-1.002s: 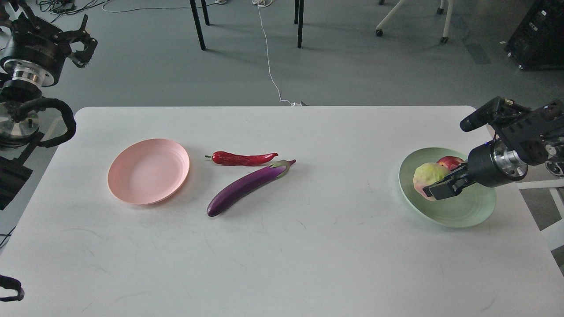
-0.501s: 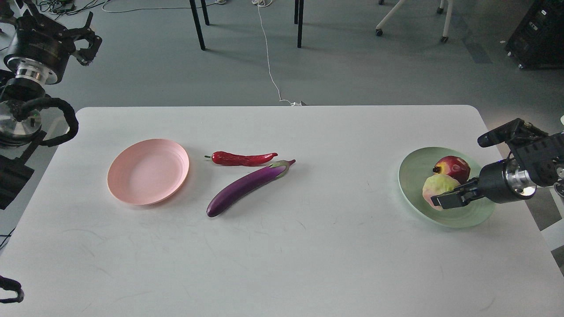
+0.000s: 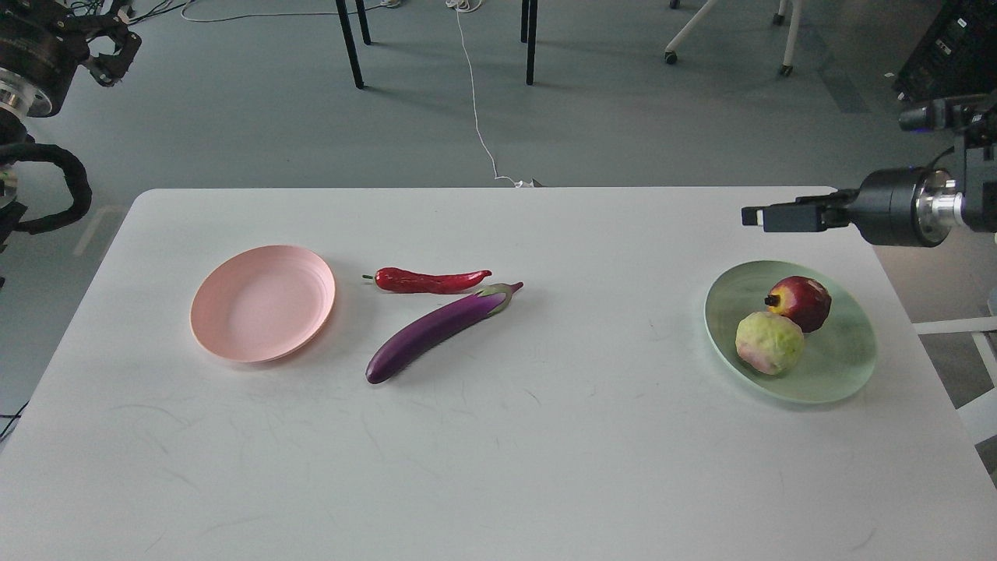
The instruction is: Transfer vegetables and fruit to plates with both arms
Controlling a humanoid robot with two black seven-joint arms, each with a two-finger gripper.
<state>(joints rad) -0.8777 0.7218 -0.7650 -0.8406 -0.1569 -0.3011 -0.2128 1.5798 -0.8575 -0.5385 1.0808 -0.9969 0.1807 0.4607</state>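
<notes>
The purple eggplant (image 3: 440,330) lies slanted at the table's middle, and the red chili pepper (image 3: 427,280) lies just behind it. The pale pink plate (image 3: 262,302) to their left holds nothing. The mint green plate (image 3: 841,366) at the right holds the dark red pomegranate (image 3: 801,302) and the yellow-green ball (image 3: 769,342), which touch each other. My right gripper (image 3: 759,217) slants down above the table behind the green plate, seen side-on and holding nothing. My left gripper (image 3: 115,45) is off the table at the top left corner, with its fingers spread and empty.
The white table (image 3: 498,467) has rounded far corners. Beyond it on the grey floor are black table legs (image 3: 350,47), a white cable (image 3: 475,101) and chair castors. A black cabinet (image 3: 954,54) stands at the far right.
My right gripper let go of the yellow-green ball, which settled on the green plate, then rose and drew back behind the plate. My left arm moved up slightly.
</notes>
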